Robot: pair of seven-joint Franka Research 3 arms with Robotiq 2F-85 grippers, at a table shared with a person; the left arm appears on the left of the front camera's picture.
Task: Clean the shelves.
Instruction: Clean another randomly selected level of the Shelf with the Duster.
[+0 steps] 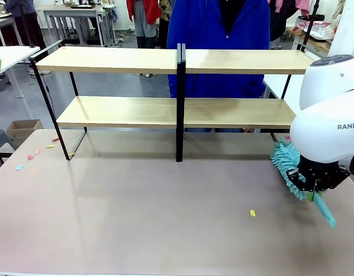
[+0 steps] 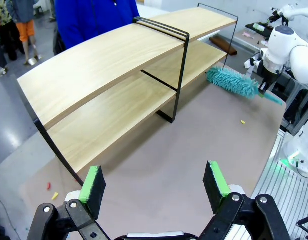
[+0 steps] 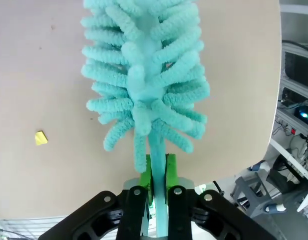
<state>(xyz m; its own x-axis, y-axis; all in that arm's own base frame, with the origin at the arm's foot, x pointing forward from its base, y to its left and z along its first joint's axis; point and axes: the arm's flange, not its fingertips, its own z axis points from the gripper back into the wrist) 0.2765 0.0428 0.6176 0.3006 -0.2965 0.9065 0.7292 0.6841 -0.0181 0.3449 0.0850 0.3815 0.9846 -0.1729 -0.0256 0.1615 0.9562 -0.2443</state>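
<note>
The right end effector (image 3: 155, 172) clamps the soft, light teal duster (image 3: 143, 75) by its stiff handle; the left end effector (image 2: 154, 182) is open near the rigid shelves (image 1: 177, 60).

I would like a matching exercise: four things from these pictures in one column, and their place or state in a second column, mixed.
1. left end effector
2. right end effector
3. teal duster
4. yellow scrap

a. lies alone on the table
b. open, holds nothing
c. shut on a handle
d. near the shelves' right end

Pairs: 1-b, 2-c, 3-d, 4-a
</note>
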